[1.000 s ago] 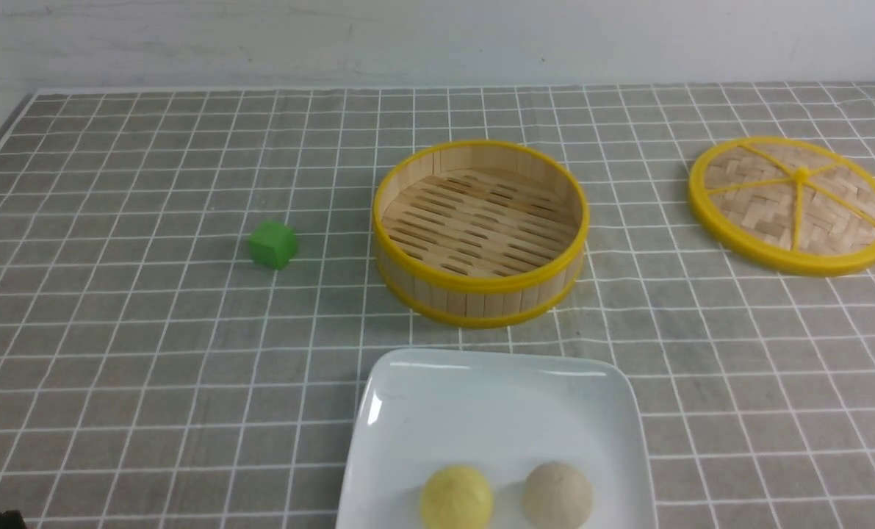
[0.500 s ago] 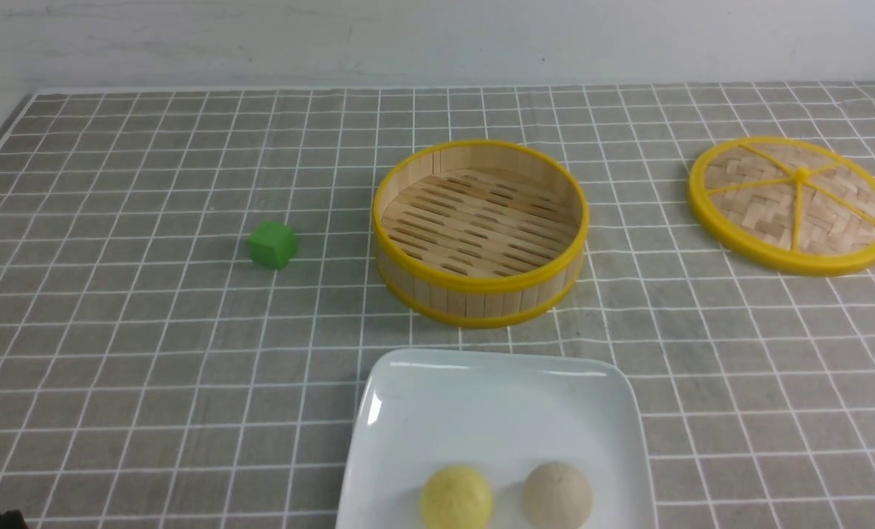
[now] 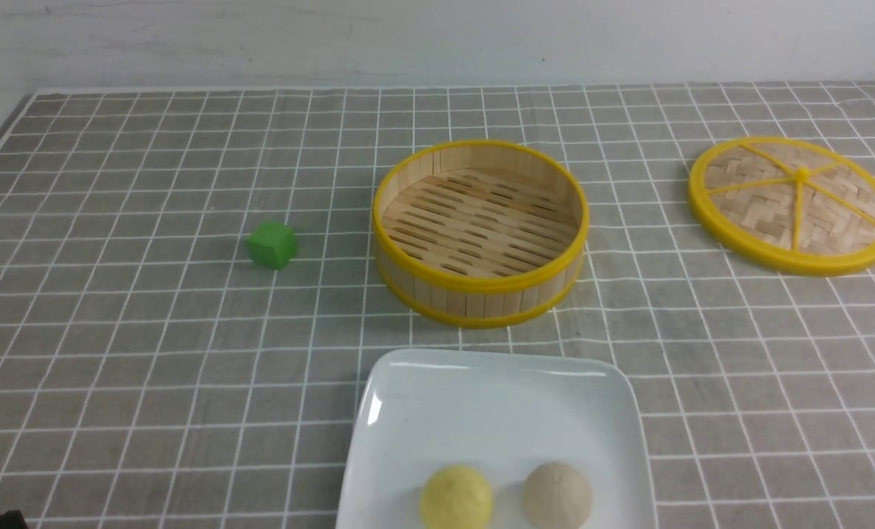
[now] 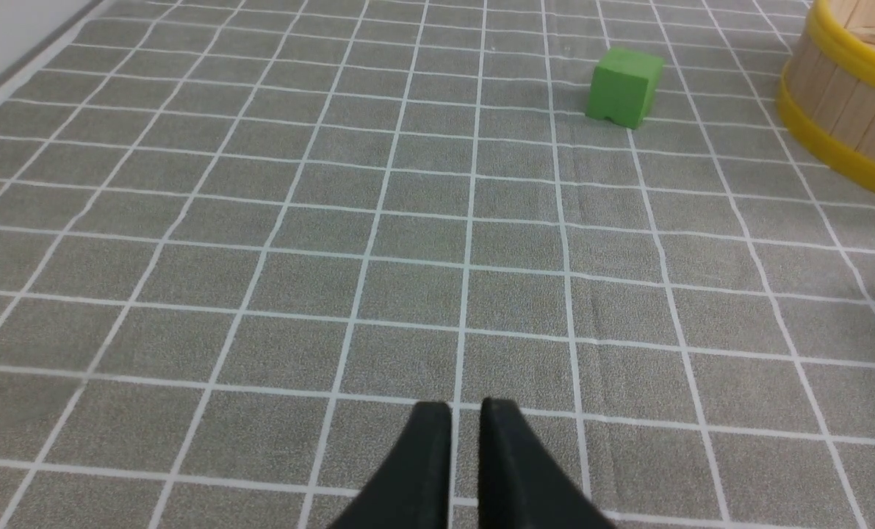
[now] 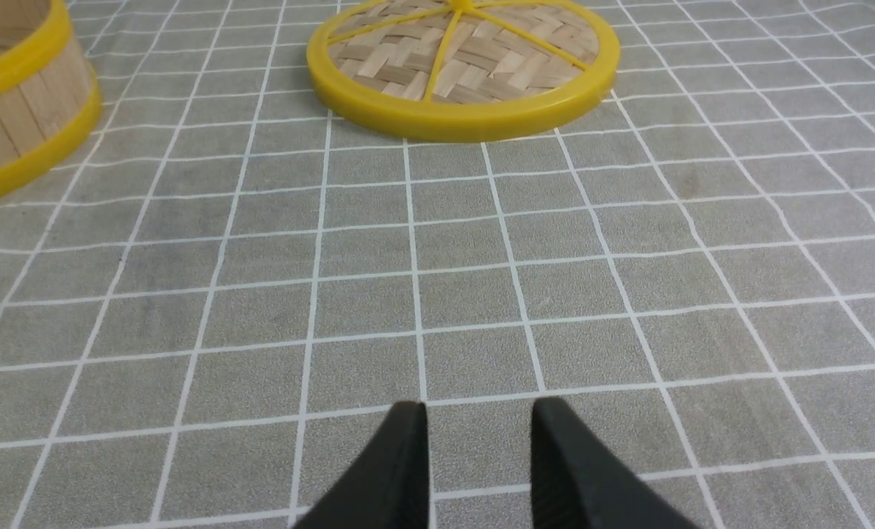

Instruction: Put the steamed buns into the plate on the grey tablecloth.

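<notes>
1. A green cube (image 3: 273,245) sits alone, left of the steamer basket and well apart from it. In the left wrist view it shows a small notch along its lower edge.
2. A round bamboo steamer basket (image 3: 481,232) stands upright near the middle, open at the top. It has slatted wooden walls, a slotted floor, and yellow bands at rim and base. Nothing lies inside it.
3. A round woven lid (image 3: 793,204) with a yellow rim lies flat at the far right, well apart from the basket. Yellow spokes run from a small centre knob to the rim.
4. A pale wall (image 3: 437,40) runs along the back.
</notes>
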Available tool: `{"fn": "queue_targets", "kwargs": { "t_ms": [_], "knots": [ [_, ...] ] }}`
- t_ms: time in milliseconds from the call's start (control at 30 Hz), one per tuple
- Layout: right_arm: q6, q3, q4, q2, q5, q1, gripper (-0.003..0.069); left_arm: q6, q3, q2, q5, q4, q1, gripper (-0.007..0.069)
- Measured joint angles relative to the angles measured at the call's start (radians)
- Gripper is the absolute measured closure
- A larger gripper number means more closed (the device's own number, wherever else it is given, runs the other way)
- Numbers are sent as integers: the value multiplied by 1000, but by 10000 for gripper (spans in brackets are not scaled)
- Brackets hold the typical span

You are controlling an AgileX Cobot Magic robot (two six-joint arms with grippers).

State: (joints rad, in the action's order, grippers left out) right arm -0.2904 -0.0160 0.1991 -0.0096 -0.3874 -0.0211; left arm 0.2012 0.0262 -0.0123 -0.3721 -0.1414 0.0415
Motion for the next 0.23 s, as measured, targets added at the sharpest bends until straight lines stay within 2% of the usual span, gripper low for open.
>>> {"fn": "queue_targets", "kwargs": {
  "t_ms": [233],
  "knots": [
    [0, 0, 0, 0, 0, 0, 423, 0, 0, 0, 0, -2, 0, 539]
  ]
}}
